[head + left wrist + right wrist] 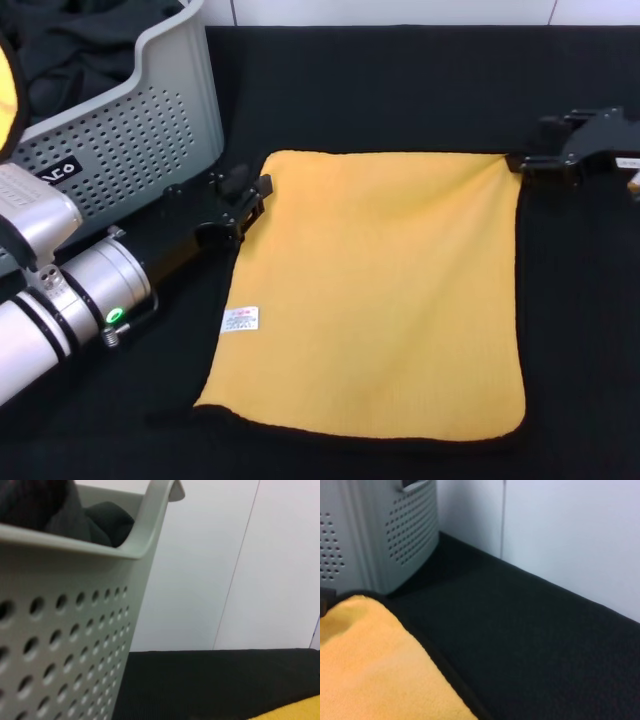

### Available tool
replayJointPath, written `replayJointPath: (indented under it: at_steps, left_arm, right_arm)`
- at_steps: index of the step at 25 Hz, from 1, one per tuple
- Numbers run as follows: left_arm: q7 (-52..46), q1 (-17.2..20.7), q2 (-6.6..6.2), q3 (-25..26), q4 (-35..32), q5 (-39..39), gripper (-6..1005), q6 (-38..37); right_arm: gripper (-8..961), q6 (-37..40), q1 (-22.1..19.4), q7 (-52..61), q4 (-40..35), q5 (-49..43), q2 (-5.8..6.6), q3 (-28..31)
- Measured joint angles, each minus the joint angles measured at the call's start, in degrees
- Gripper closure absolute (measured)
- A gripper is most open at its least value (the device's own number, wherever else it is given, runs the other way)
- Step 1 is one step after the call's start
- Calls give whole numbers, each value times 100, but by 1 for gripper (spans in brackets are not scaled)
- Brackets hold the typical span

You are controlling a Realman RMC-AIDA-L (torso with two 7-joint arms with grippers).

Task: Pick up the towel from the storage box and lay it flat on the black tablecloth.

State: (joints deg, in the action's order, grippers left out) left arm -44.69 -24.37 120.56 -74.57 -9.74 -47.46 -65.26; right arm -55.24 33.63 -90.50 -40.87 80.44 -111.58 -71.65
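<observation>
So the towel (375,295) is lying flat on the black tablecloth (400,90), yellow side up – storage box (150,120) sits off at the far left with a dark cloth (70,45) inside. Left gripper (243,200) sits at the towel's far-left corner and right gripper (535,160) is open at the far-right corner, though I can't tell how the left one's fingers are set.

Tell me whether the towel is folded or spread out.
Spread flat: the towel lies yellow side up in one layer on the black tablecloth, all four edges showing, outside the storage box.
</observation>
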Motion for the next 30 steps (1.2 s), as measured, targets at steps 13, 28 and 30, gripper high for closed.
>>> replayJointPath:
  at_steps: [13, 28, 30]
  left_arm:
    - [146, 108, -3, 45, -28, 218, 430, -58]
    - [169, 111, 3, 1, 14, 199, 375, -297]
    - [170, 111, 3, -7, 19, 165, 375, -352]
  right_arm:
    - [181, -173, -25, 157, 47, -59, -72, 281]
    - [156, -226, 268, 475, 146, -1070, -369, 542]
    - [156, -284, 61, 430, -186, -1027, -414, 557]
